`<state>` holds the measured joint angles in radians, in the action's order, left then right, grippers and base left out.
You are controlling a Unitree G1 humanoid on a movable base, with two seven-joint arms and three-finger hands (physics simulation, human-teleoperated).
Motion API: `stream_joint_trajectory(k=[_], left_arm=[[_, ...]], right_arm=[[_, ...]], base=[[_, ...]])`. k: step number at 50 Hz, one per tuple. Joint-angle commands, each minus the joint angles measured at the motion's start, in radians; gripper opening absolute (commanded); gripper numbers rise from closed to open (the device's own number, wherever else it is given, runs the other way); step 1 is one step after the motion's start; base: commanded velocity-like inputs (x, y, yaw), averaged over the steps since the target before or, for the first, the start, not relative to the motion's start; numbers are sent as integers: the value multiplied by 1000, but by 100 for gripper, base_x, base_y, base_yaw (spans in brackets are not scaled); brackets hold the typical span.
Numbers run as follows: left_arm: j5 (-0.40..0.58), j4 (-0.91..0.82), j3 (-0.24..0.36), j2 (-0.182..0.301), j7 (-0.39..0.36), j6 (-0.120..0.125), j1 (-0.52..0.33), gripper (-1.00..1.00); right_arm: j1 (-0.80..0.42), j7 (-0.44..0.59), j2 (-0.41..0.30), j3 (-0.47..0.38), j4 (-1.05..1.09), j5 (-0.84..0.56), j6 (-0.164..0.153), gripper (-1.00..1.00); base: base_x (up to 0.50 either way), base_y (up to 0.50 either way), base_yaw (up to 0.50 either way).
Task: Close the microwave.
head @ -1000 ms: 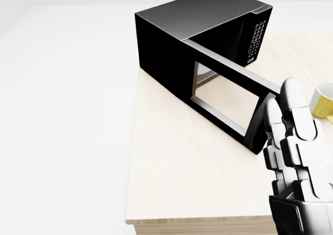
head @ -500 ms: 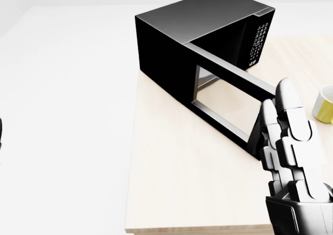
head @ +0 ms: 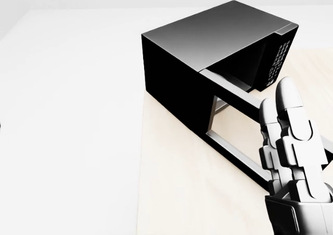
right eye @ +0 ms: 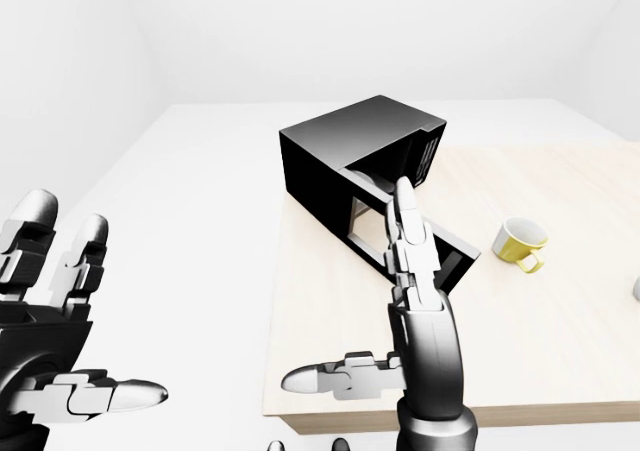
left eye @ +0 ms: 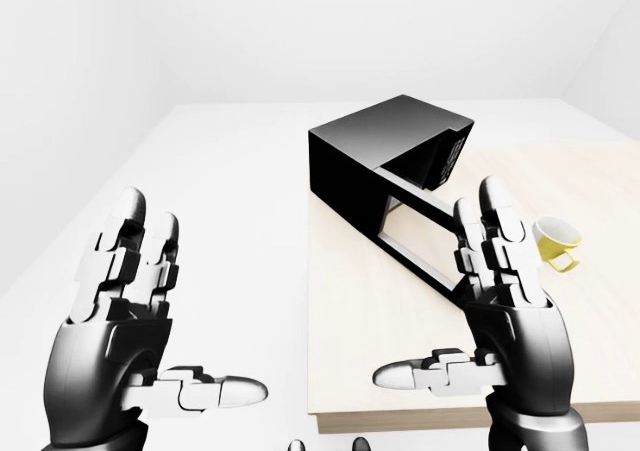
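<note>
A black microwave (head: 208,37) stands on a light wooden table (left eye: 380,351), its keypad side facing right. Its door (head: 237,154) hangs wide open, a black frame with a see-through window, swung out toward the bottom right of the head view. My right hand (left eye: 482,211) is open with its fingers (head: 291,136) upright, and it covers the door's free end. Whether it touches the door I cannot tell. My left hand (left eye: 150,271) is open too, palm out, at the left of the left-eye view and off the table.
A yellow mug (right eye: 520,239) sits on the table to the right of the door. The table's left edge runs just below the microwave's left corner. White floor lies beyond it to the left.
The camera has moved nearer, so the microwave looks larger and lower in the head view and the mug has left that view. My right hand keeps its place by the door's end.
</note>
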<state>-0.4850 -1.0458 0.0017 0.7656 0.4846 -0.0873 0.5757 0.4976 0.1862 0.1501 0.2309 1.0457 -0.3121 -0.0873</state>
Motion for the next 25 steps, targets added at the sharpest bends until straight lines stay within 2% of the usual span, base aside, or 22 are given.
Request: stream_joint_trajectory(k=[1, 17, 25], left_arm=[[-1, -1, 6, -4, -7, 0, 20, 100], [6, -1, -7, -10, -7, 0, 7, 100], [6, -1, -8, -16, -7, 0, -2, 100]], right_arm=[[3, -14, -8, 0, 1, 5, 0, 100], [-4, -25, -23, -5, 1, 8, 0, 100], [-43, -84, -84, 12, 1, 23, 0, 100]], base=[[0, 0, 0], [0, 0, 0], [0, 0, 0]])
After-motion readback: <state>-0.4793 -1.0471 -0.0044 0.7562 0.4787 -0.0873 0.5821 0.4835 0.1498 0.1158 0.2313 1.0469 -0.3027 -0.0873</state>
